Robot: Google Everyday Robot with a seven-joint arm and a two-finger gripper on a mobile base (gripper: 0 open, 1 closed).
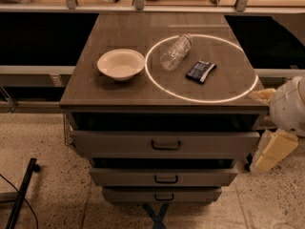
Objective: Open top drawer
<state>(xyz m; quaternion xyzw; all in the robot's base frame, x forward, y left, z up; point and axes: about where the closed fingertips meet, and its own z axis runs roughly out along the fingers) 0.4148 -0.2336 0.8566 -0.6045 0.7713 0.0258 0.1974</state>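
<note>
No legible text; gripper (280, 128) at right edge.

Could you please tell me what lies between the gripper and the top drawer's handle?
Camera view: only bare front of the top drawer; the gripper hangs beside its right end.
</note>
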